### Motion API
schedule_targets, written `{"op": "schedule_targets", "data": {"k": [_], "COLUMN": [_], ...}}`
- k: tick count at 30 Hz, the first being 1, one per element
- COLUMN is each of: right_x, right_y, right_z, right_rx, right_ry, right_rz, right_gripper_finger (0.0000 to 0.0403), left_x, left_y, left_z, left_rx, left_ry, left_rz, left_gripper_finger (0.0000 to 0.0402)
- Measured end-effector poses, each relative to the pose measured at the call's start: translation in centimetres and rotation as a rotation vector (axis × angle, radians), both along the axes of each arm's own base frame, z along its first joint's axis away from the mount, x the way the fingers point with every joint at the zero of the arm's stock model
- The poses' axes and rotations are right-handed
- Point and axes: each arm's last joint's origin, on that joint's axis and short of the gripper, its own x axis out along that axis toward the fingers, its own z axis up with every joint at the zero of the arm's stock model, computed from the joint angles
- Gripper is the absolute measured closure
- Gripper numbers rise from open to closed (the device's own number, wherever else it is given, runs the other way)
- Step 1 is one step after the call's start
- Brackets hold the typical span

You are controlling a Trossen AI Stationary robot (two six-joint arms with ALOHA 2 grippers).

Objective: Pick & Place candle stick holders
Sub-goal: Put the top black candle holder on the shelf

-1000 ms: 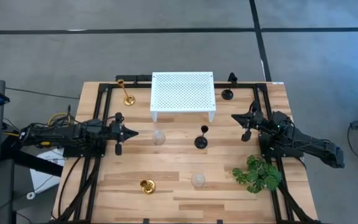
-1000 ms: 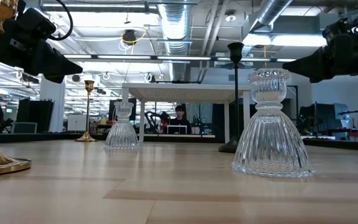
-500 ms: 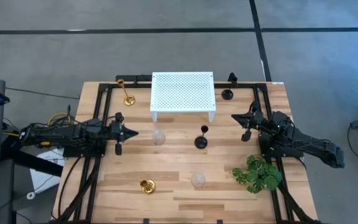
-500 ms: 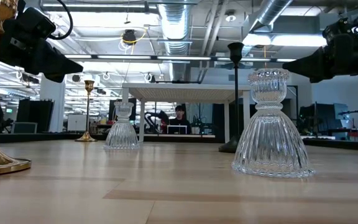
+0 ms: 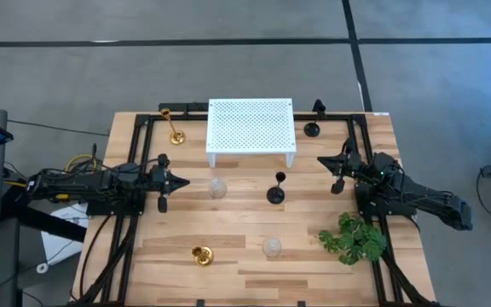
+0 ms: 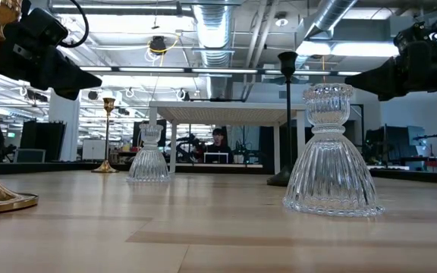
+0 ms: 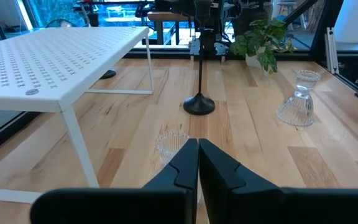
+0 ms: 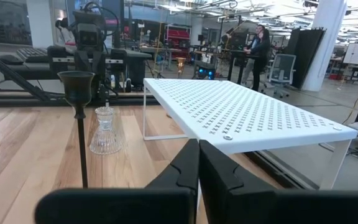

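Observation:
Several candle stick holders stand on their round bases on the wooden table. A tall gold one (image 5: 175, 134) and a black one (image 5: 312, 128) flank the white perforated platform (image 5: 251, 126). A clear glass one (image 5: 218, 188) and a tall-stemmed black one (image 5: 276, 193) stand mid-table. A tall-stemmed gold one (image 5: 202, 254) and a second glass one (image 5: 271, 247) stand nearer the front. My left gripper (image 5: 184, 181) hovers shut at the left, pointing level at the glass holder (image 7: 173, 143). My right gripper (image 5: 320, 159) hovers shut at the right, holding nothing.
A green leafy plant (image 5: 354, 237) sits at the near right, beside my right arm. The platform stands on thin legs (image 7: 79, 149) at the table's far middle. Black frame rails (image 5: 126, 230) run along both table sides. People show in the room behind the table.

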Motion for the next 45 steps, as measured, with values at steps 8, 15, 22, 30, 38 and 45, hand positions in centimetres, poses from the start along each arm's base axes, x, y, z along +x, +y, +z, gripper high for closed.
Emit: {"op": "schedule_targets", "data": {"k": [8, 15, 22, 30, 38, 45], "right_x": [0.0, 0.0, 0.0, 0.0, 0.0, -0.3], "right_y": [0.0, 0.0, 0.0, 0.0, -0.1, -0.1], "right_z": [0.0, 0.0, 0.0, 0.0, 0.3, 1.6], "right_rx": [-0.004, -0.008, -0.008, -0.008, 0.024, 0.088], "right_ry": [-0.001, 0.001, 0.001, 0.001, -0.036, -0.084], "right_rz": [0.000, 0.000, 0.000, 0.000, -0.019, -0.078], "right_gripper_finger": [0.0403, 0.0403, 0.0403, 0.0403, 0.0403, 0.0403], "left_x": [0.0, 0.0, 0.0, 0.0, 0.0, 0.7], "left_y": [0.0, 0.0, 0.0, 0.0, 0.2, 0.2], "left_z": [0.4, 0.4, 0.4, 0.4, 0.5, 1.0], "left_rx": [0.010, 0.007, 0.005, 0.005, -0.021, -0.025], "left_ry": [-0.039, -0.040, -0.042, -0.045, -0.058, -0.092], "left_rz": [0.000, 0.001, 0.000, 0.000, 0.062, 0.083], "left_gripper_finger": [0.0389, 0.0389, 0.0389, 0.0389, 0.0391, 0.0394]}}
